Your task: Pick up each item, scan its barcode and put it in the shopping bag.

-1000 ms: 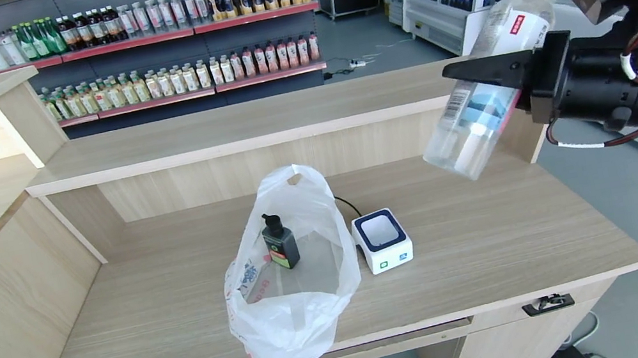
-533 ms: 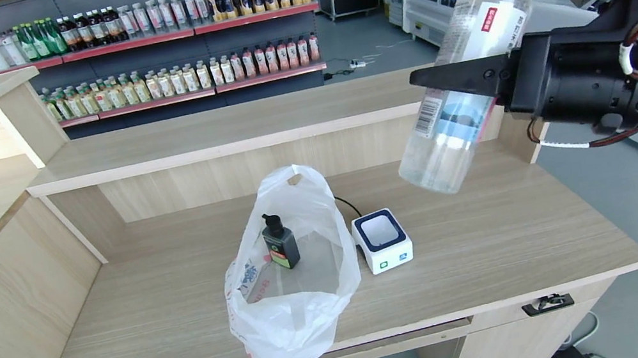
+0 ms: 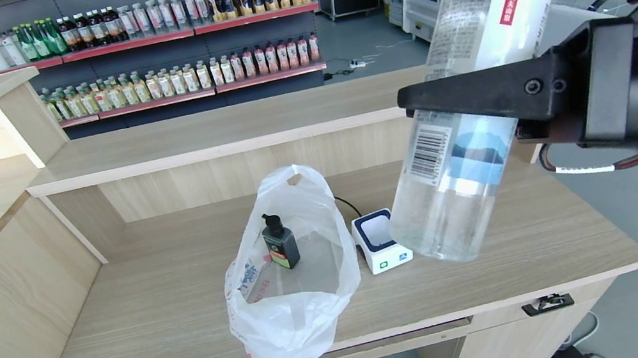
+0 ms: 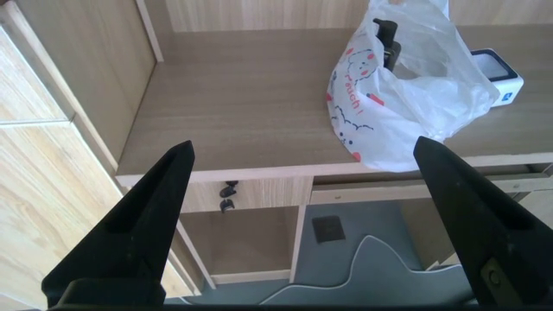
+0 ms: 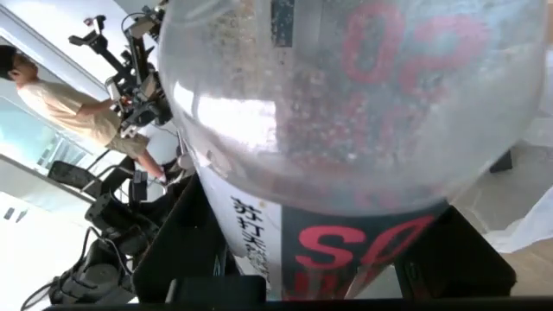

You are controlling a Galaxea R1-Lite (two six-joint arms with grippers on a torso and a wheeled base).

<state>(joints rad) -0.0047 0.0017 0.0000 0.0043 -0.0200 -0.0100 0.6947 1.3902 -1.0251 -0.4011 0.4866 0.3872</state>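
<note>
- While the right gripper (image 3: 442, 103) hangs high over the right part of the table (image 3: 502, 265), its jaws are clamped around the middle of a clear bottle (image 3: 463, 109), one dark finger lying across the label.
- The bottle is tilted, with its neck up toward the far right and its base down toward the near left.
- Seen from the head, the base covers the right edge of the scanner (image 3: 378, 240); how high above it the bottle hangs I cannot tell.
- The bottle's barcode (image 3: 428, 151) sits just below the finger and faces left and near.
- In the right wrist view the bottle (image 5: 346, 112) stands close before the camera, red print on its label.
- The scanner, a small white box with a dark-rimmed window on top, stands on the table just right of the bag (image 3: 290, 274), with a thin black cable (image 3: 349, 203) running off behind it.
- The white plastic bag stands open near the middle of the table, its lower end hanging over the near edge.
- A dark pump bottle (image 3: 280, 242) stands upright inside the bag.
- The left gripper (image 4: 302, 225) hangs by the table's near edge, left of the bag (image 4: 406, 95), its jaws spread wide with nothing between them.
- Shelves (image 3: 140, 40) of drinks line the far wall.
</note>
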